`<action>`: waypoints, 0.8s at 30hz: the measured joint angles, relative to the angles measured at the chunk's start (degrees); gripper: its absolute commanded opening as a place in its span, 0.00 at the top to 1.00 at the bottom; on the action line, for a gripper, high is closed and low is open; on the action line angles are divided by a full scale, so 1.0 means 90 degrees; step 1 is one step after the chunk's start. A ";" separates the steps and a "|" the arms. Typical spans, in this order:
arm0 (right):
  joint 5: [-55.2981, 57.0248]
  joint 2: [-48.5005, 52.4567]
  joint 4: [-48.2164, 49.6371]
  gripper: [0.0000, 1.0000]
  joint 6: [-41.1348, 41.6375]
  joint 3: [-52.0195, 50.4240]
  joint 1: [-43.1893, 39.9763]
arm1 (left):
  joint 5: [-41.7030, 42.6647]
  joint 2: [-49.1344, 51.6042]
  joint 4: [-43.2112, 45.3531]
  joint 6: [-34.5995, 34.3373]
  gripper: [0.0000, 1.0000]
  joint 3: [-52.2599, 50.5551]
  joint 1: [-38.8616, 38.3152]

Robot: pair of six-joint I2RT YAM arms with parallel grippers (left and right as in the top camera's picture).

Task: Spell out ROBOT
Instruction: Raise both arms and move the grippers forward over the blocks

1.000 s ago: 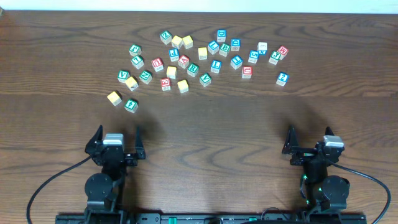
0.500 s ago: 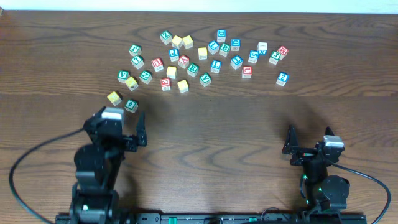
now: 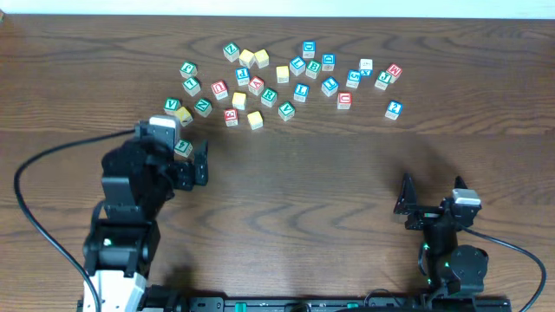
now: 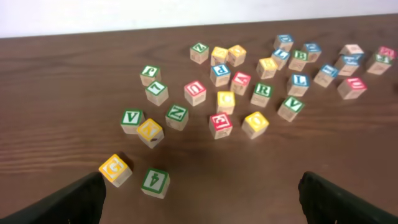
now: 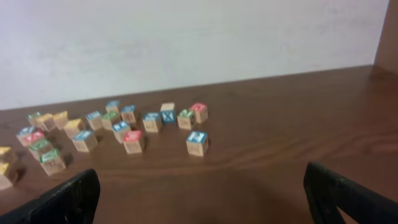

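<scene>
Several wooden letter blocks (image 3: pixel 269 82) lie scattered across the far middle of the table. In the left wrist view I read a green R block (image 4: pixel 262 93), another green R block (image 4: pixel 150 74) and a yellow O block (image 4: pixel 255 123). My left gripper (image 3: pixel 169 162) is open and empty, at the cluster's near left corner. In its wrist view its jaws (image 4: pixel 202 208) sit just short of a yellow G block (image 4: pixel 115 169) and a green 4 block (image 4: pixel 154 182). My right gripper (image 3: pixel 431 208) is open and empty near the front right, far from the blocks (image 5: pixel 124 124).
The dark wooden table (image 3: pixel 329 165) has a white wall behind its far edge (image 5: pixel 186 43). A lone blue block (image 3: pixel 394 109) lies at the right end of the cluster, also in the right wrist view (image 5: pixel 197 142). Cables trail from both wrist cameras.
My left arm has moved away from the front edge toward the blocks and now covers the yellow block at the cluster's near left corner. The right arm has not moved.
</scene>
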 measured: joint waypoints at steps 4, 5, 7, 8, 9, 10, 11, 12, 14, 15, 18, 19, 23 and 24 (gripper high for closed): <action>-0.0192 0.0000 0.0204 0.01 0.0000 0.0000 0.0000 | 0.0083 0.0321 -0.0610 -0.0005 0.03 0.0651 0.0000; -0.0231 0.0000 0.0245 0.01 0.0000 0.0000 0.0000 | 0.0095 0.0389 -0.0731 -0.0005 0.02 0.0787 0.0000; -0.0308 0.0000 0.0282 0.01 0.0000 0.0000 0.0000 | 0.0121 0.0525 -0.1013 -0.0005 0.02 0.1059 0.0000; -0.0350 0.0000 0.0284 0.01 0.0000 0.0000 0.0000 | 0.0126 0.0593 -0.1120 -0.0005 0.03 0.1185 0.0000; -0.0389 0.0000 0.0284 0.01 0.0000 0.0000 0.0000 | 0.0143 0.0668 -0.1229 -0.0002 0.02 0.1311 0.0000; -0.0425 0.0000 0.0282 0.01 0.0000 0.0000 0.0000 | 0.0148 0.0736 -0.1326 -0.0005 0.02 0.1435 0.0000; -0.0469 0.0000 0.0277 0.01 0.0000 0.0007 0.0000 | 0.0165 0.0799 -0.1416 -0.0005 0.02 0.1549 0.0000; -0.0510 0.0000 0.0274 0.01 0.0000 0.0017 0.0000 | 0.0168 0.0848 -0.1472 -0.0005 0.02 0.1637 0.0000; -0.0573 0.0019 0.0236 0.01 0.0000 0.0073 0.0000 | 0.0170 0.0930 -0.1540 -0.0005 0.02 0.1804 0.0000; -0.0610 0.0049 0.0185 0.01 0.0000 0.0134 0.0000 | 0.0170 0.0957 -0.1559 -0.0005 0.03 0.1870 0.0000; -0.0707 0.0236 -0.0019 0.01 0.0000 0.0408 0.0000 | 0.0187 0.1003 -0.1591 -0.0005 0.02 0.1987 0.0000; -0.0753 0.0362 -0.0107 0.01 0.0000 0.0549 0.0000 | 0.0189 0.1010 -0.1605 -0.0005 0.03 0.2011 0.0000; -0.0891 0.0947 -0.0415 0.01 0.0000 0.1149 0.0000 | 0.0189 0.1030 -0.1734 -0.0005 0.02 0.2118 0.0000; -0.0930 0.1134 -0.0469 0.01 0.0000 0.1314 0.0000 | 0.0189 0.1030 -0.1763 -0.0005 0.02 0.2144 0.0000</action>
